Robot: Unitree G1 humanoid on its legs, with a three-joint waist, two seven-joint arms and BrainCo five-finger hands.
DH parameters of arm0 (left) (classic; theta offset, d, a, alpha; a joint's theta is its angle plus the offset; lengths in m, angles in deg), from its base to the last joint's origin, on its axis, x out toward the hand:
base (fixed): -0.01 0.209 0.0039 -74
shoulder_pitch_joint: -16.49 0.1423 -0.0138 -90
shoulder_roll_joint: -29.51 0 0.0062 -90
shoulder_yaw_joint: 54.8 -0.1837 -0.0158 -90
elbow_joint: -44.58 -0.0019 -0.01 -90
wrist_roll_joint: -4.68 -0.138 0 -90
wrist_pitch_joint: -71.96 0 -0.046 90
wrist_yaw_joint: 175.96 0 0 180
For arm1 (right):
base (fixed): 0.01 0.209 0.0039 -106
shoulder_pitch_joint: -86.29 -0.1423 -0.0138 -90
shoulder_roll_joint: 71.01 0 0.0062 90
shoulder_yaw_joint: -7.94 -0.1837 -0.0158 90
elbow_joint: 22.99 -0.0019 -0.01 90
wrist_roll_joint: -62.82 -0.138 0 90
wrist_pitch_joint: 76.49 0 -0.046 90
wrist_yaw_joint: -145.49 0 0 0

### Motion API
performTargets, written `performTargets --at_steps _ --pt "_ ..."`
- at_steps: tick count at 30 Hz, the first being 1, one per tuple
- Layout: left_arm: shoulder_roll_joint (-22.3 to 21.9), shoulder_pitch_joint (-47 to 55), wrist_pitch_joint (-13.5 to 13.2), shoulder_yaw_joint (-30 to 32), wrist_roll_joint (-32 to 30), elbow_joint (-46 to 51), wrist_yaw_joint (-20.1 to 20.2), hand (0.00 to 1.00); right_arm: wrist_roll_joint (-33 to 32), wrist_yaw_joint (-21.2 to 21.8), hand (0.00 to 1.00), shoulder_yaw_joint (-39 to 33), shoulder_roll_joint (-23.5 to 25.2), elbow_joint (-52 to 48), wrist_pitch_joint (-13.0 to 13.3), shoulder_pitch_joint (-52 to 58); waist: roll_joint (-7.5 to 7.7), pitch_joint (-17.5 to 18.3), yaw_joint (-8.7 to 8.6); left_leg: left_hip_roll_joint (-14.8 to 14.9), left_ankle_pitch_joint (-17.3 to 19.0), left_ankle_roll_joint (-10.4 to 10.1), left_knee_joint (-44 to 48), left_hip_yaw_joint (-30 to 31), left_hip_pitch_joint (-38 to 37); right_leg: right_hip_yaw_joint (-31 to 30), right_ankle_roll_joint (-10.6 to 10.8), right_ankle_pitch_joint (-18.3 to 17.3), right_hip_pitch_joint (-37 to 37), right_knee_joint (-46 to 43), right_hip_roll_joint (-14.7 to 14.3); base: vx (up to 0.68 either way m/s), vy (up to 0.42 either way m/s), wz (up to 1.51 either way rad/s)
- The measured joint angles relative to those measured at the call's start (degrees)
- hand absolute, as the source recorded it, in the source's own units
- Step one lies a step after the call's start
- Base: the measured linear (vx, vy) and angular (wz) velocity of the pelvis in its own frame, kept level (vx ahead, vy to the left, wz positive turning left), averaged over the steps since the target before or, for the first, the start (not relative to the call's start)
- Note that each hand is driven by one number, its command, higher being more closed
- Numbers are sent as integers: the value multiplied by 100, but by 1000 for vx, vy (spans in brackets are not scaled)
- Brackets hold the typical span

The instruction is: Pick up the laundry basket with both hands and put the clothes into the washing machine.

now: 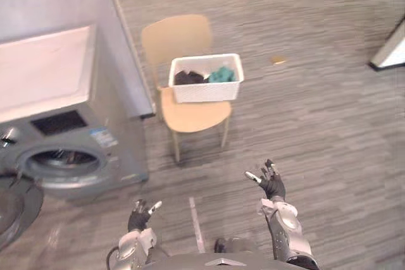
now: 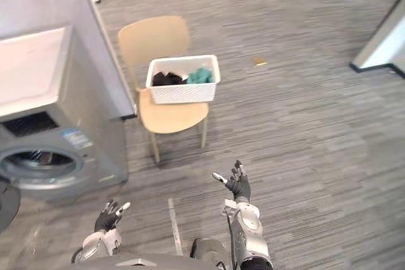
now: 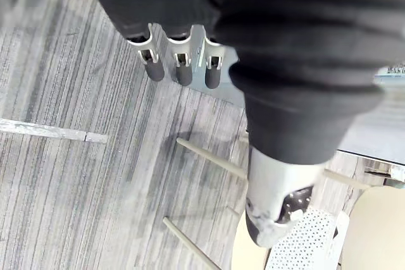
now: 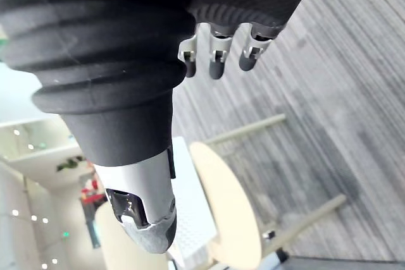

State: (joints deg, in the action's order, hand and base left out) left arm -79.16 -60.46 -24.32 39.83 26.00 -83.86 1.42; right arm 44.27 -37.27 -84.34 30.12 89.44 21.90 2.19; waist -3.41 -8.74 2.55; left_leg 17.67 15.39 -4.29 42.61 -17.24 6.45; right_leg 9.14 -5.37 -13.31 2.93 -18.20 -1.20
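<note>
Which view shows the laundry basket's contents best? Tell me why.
The left eye view: the white laundry basket sits on the chair, open top showing a dark garment and a teal garment. The right eye view matches it. The wrist views catch a piece of its wall, no clothes.

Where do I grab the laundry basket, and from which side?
Probably by the rim at its two short ends: left hand from the left, right hand from the right. The laundry basket sits level on the chair, long wall facing the robot.
</note>
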Motion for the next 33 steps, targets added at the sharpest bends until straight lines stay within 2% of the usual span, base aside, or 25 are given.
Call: performTargets --at_steps 1,3,4,5,7,9,10,11,12,13,14,15,17,18,20,22,24,25,26,27,28,29,30,31,33 --pt "0 24 2 2 5 62 -6 0 -5 -26 0 30 9 -83 -2 0 -24 -14 35 -146 53 -3 -80 -46 185 -10 -34 20 -49 78 -47 71 -12 -74" --pt "59 191 -1 4 114 314 -48 0 -13 -117 0 267 37 -490 15 -104 -126 -74 271 -665 -36 -41 -1054 -428 669 -76 -78 65 -189 367 -193 117 62 -91" --pt "67 227 1 10 119 352 -57 0 -14 -126 0 358 37 -538 16 -170 -179 -70 322 -736 -170 -90 -1494 -526 703 -104 -64 95 -247 485 -249 129 81 -124" --pt "87 275 2 30 171 383 -70 0 -15 -132 0 533 59 -540 12 -298 -213 -56 513 -799 -521 107 -1714 -565 605 -286 28 154 -347 623 -304 164 69 -120" --pt "181 260 17 202 348 423 -66 0 -14 -149 0 910 272 -665 38 -546 -35 14 543 -792 -535 142 -1914 -976 520 -526 188 429 -548 1155 -258 291 91 -67" --pt "96 49 64 212 617 544 -62 0 -13 -157 0 1147 246 -580 11 -1000 -52 5 535 -687 -438 656 -1576 -1291 539 -525 381 463 -586 1084 -201 256 112 4" --pt "31 65 66 220 699 665 -55 0 -9 -159 0 1257 243 -569 6 -1118 -65 15 593 -737 -219 890 -1594 -1288 393 -522 531 324 -656 918 -185 236 115 -7" --pt "-29 40 82 219 784 692 -39 0 10 -156 0 1398 269 -534 9 -1221 12 29 693 -856 -35 930 -1694 -1329 157 -578 959 -76 -396 -84 -59 245 119 -9" --pt "-53 44 97 194 790 698 -28 0 62 -152 0 1460 290 -503 8 -1272 28 38 726 -877 56 915 -1703 -1391 46 -610 1302 -230 -74 -934 20 300 122 6" --pt "-46 50 140 114 784 690 -21 0 104 -147 0 1490 399 -417 8 -1332 84 31 690 -945 237 877 -1658 -1389 -199 -660 1959 -165 511 -2714 246 304 63 40" --pt "2 66 187 -43 777 679 -28 0 113 -135 0 1497 491 -358 -1 -1276 126 37 596 -1064 338 890 -1609 -1221 -411 -510 2167 98 759 -3958 510 483 17 133" --pt "214 94 249 -394 763 707 -25 0 141 -128 0 1455 649 -365 -19 -974 231 124 392 -1359 409 975 -1760 -757 -760 70 1938 387 858 -5251 1218 455 -31 144" --pt "257 93 273 -520 730 801 -29 0 221 -115 0 1445 688 -365 -30 -886 334 191 364 -1463 402 963 -1926 -552 -976 367 1466 414 902 -5472 1588 380 -58 100" --pt "255 88 274 -529 653 882 -41 0 280 -110 0 1387 687 -366 -31 -881 333 194 359 -1482 377 921 -2094 -404 -1142 695 1109 309 964 -5384 1874 379 -104 56" --pt "261 31 275 -565 652 885 -42 0 305 -110 0 1227 629 -466 -30 -825 234 222 301 -1429 260 721 -2404 -89 -1270 1072 796 83 1180 -4632 2107 339 -152 62" --pt "271 -42 273 -635 651 871 -37 0 306 -112 0 1024 560 -618 -36 -793 140 193 219 -1305 187 595 -2545 191 -1318 722 908 -34 1336 -3274 1904 246 -210 70" --pt "287 -94 271 -704 646 850 -32 0 305 -144 0 813 451 -771 -37 -740 82 170 176 -1134 158 520 -2583 483 -1357 -481 1093 179 1364 -1396 1514 294 -363 75" --pt "290 -107 269 -702 626 847 -33 0 305 -151 0 746 423 -851 -36 -695 80 172 169 -1080 164 417 -2582 566 -1365 -846 1132 333 1369 -987 1456 339 -474 81" --pt "329 -115 258 -701 560 844 -37 0 304 -160 0 603 422 -993 -36 -620 84 174 141 -938 222 147 -2580 777 -1385 -1433 1196 717 1370 -376 1367 327 -491 82" --pt "431 -80 250 -698 539 839 -42 0 305 -174 0 535 452 -1097 -35 -556 230 224 107 -826 302 -166 -2585 977 -1456 -1835 1173 1243 1285 39 1326 334 -530 84" --pt "511 -43 248 -698 538 842 -43 0 305 -180 0 535 485 -1147 -34 -503 313 235 84 -804 356 -315 -2596 1067 -1477 -1959 1074 1569 1223 130 1332 298 -593 75" --pt "506 -45 244 -683 534 607 -61 0 312 -226 0 526 427 -1255 -21 -374 110 258 90 -488 490 -578 -2619 1301 -1601 -1785 1844 1273 1177 -183 1149 238 -540 68" --pt "322 9 259 -705 526 535 -67 0 310 -282 0 395 295 -1286 -24 -307 -123 348 73 -190 394 -546 -2697 1475 -1560 -1488 1729 946 1193 -422 866 209 -520 63" --pt "234 26 255 -701 502 536 -65 0 309 -315 0 297 278 -1297 -23 -305 -183 364 70 -140 253 -519 -2748 1544 -1559 -1392 1671 821 1210 -560 825 188 -461 73" --pt "103 55 254 -694 433 520 -57 0 310 -372 0 155 250 -1394 -23 -308 -209 370 65 127 -224 -772 -2777 1753 -1509 -1009 1430 513 1201 -908 725 165 -441 79"
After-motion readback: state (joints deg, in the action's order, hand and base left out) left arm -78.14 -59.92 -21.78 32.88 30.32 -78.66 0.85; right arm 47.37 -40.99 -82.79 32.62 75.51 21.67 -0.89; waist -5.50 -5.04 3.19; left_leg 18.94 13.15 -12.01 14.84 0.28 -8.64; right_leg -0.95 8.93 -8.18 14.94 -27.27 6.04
